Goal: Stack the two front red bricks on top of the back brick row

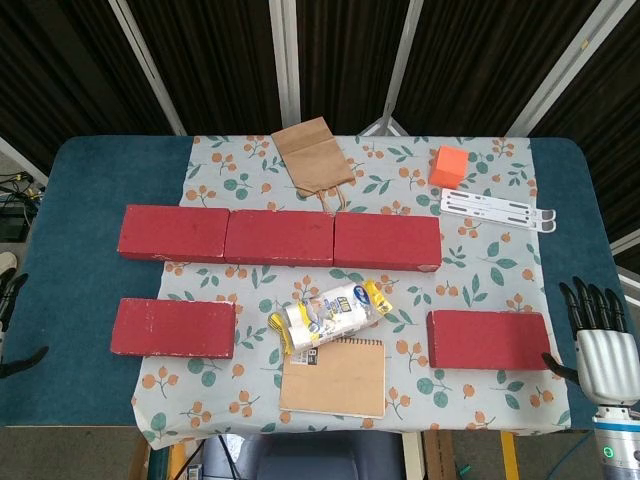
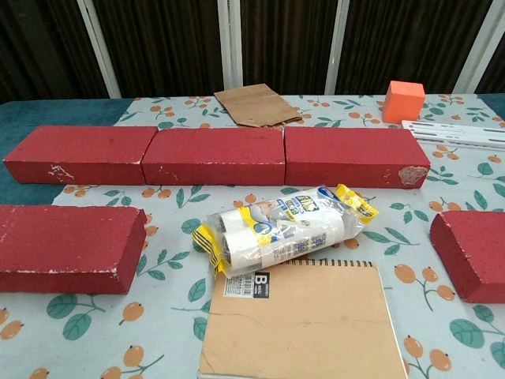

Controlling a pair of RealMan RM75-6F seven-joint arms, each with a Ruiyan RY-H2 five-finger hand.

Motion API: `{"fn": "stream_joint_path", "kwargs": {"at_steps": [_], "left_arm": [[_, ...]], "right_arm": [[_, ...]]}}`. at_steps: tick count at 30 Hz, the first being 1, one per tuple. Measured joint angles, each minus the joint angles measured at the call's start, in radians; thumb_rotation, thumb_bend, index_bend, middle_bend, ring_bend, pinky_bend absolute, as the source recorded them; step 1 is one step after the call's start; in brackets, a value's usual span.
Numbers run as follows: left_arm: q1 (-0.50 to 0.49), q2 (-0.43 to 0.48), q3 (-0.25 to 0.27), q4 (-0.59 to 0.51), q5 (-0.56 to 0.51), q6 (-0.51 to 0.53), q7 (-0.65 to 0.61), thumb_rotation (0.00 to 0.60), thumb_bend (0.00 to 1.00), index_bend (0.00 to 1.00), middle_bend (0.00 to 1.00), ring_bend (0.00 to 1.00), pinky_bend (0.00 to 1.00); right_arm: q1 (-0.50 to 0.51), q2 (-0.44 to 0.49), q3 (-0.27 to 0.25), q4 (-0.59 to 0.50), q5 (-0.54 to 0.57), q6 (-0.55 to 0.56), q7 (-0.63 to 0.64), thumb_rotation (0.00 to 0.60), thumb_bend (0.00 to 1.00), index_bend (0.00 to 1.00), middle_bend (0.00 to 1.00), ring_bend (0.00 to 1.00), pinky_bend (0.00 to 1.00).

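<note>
Right hand [image 1: 603, 340]: fingers spread, empty; just right of the right front brick [image 1: 488, 339]
Left hand [image 1: 12, 318]: barely visible at table edge; state unclear; left front brick [image 1: 173, 327] well apart
Back brick row [image 1: 279, 237]: nothing stacked

A brown paper bag [image 1: 313, 156], an orange cube [image 1: 449, 166] and a white strip [image 1: 497, 210] lie at the back of the flowered tablecloth [image 1: 500, 265] (a wrapped packet of rolls [image 1: 330, 312] touches a spiral notebook [image 1: 334, 377] in front)
</note>
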Motion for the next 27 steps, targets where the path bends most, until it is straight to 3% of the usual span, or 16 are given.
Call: {"fn": "stream_joint_path", "kwargs": {"at_steps": [15, 19, 27], "left_arm": [[-0.007, -0.014, 0.011, 0.007, 0.037, 0.003, 0.019, 0.6, 0.1, 0.07, 0.02, 0.01, 0.2], [-0.006, -0.014, 0.013, -0.001, 0.048, 0.011, 0.018, 0.6, 0.1, 0.07, 0.02, 0.01, 0.1], [0.008, -0.026, 0.007, 0.004, 0.061, 0.054, 0.015, 0.6, 0.1, 0.07, 0.02, 0.01, 0.08]], "right_arm": [[0.006, 0.008, -0.02, -0.037, 0.011, -0.051, -0.019, 0.6, 0.06, 0.0, 0.02, 0.0, 0.0], [0.019, 0.029, -0.037, -0.055, 0.017, -0.115, 0.005, 0.6, 0.06, 0.0, 0.02, 0.0, 0.0], [0.085, 0.081, -0.06, -0.077, 0.066, -0.298, -0.032, 0.6, 0.06, 0.0, 0.01, 0.0, 0.0]]}}
